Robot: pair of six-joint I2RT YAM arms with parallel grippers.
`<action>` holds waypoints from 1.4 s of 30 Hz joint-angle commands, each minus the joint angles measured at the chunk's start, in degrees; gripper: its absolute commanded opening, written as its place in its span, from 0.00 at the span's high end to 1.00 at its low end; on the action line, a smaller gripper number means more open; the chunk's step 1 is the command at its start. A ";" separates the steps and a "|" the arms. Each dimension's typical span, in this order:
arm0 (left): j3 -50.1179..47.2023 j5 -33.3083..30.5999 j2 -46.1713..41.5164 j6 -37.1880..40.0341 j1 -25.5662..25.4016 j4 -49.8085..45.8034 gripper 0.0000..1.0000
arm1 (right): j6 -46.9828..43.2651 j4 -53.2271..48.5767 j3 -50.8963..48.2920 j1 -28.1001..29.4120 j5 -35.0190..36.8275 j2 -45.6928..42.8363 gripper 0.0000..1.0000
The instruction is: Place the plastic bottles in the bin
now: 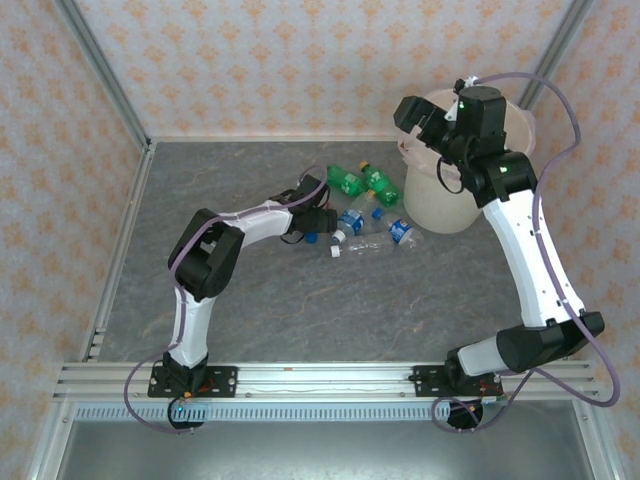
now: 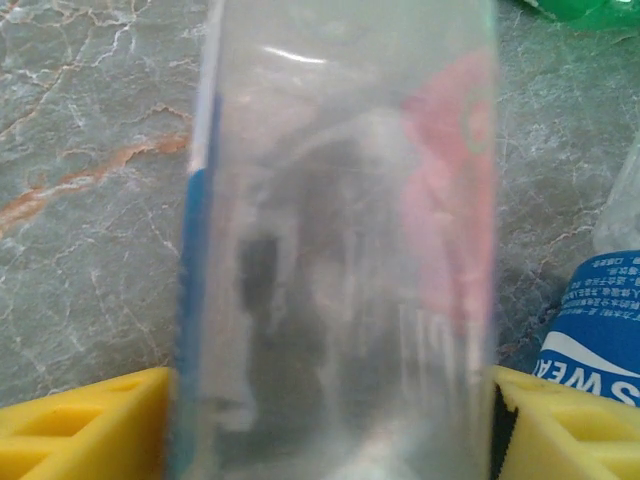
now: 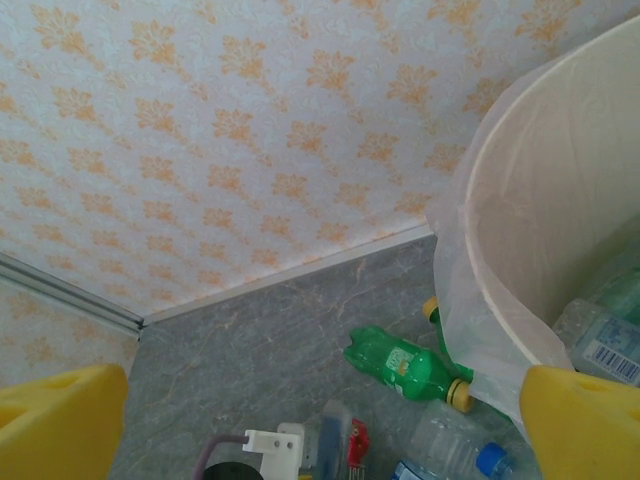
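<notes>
A clear plastic bottle (image 2: 340,260) with a red label and a blue stripe lies between my left gripper's (image 2: 335,430) yellow fingers (image 2: 80,425), which are closing on it just above the table. In the top view the left gripper (image 1: 318,220) is low at the left end of a cluster of bottles: two green ones (image 1: 345,181), (image 1: 381,185) and several clear blue-labelled ones (image 1: 350,222). The cream bin (image 1: 440,205) stands right of them, with bottles (image 3: 600,335) inside it. My right gripper (image 1: 415,120) hangs open and empty over the bin's left rim (image 3: 500,200).
A thin clear liner (image 3: 470,330) drapes over the bin's edge, just above a green bottle (image 3: 405,365). Patterned walls close off the back and sides. The grey marble table (image 1: 300,310) stretches bare toward the arm bases.
</notes>
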 commanded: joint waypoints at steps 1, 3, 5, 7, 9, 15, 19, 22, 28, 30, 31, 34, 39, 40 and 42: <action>1.48 -1.26 1.56 1.64 0.56 -1.94 0.25 | 0.38 1.25 -0.16 0.31 -0.75 -1.45 0.00; 1.14 -1.39 1.52 1.72 0.62 -1.87 0.30 | 0.34 1.49 -0.15 0.38 -0.90 -1.43 0.00; 0.56 -1.31 1.24 1.71 0.56 -1.63 0.32 | 0.47 1.69 -0.25 0.38 -0.97 -1.27 0.00; -0.24 -1.14 0.57 1.51 0.60 -1.13 0.36 | 0.73 1.86 -0.25 0.37 -1.28 -1.10 0.00; -1.19 -1.13 -0.26 1.23 0.62 -0.60 0.39 | 1.07 2.12 -0.34 0.36 -1.75 -0.82 0.00; -5.64 -1.22 -4.88 0.27 0.56 1.76 0.46 | 0.86 1.13 0.87 0.37 -0.73 0.03 0.00; -9.57 -0.75 -9.66 -0.99 0.53 4.38 0.48 | 0.42 0.90 1.43 0.37 -1.06 0.45 0.00; -11.50 -0.77 -14.09 -1.31 0.40 5.19 0.49 | 0.34 0.40 1.50 0.38 -0.19 0.86 0.00; -16.12 -0.51 -22.93 -1.60 -0.10 9.59 0.49 | -1.72 -4.27 3.88 0.98 7.45 3.18 0.00; -17.10 0.04 -25.27 -1.63 -0.39 10.85 0.50 | -1.42 -1.58 1.90 0.99 6.43 2.05 0.00; -17.39 0.38 -26.49 -1.39 -0.62 11.54 0.50 | -1.41 -0.19 1.01 1.00 5.17 1.67 0.00; -17.75 0.68 -29.70 -0.55 -1.74 12.57 0.50 | -0.91 2.28 -0.05 1.00 1.71 1.69 0.00; -17.81 2.60 -33.78 1.25 -3.28 14.36 0.50 | -1.23 4.81 -0.01 1.60 -6.02 3.15 0.01; -17.75 3.01 -34.48 1.52 -3.42 14.69 0.50 | -1.20 5.64 0.01 1.91 -7.43 3.39 0.03; -17.56 3.78 -35.63 1.87 -3.60 15.24 0.50 | -1.32 6.26 0.84 3.15 -9.63 4.45 0.10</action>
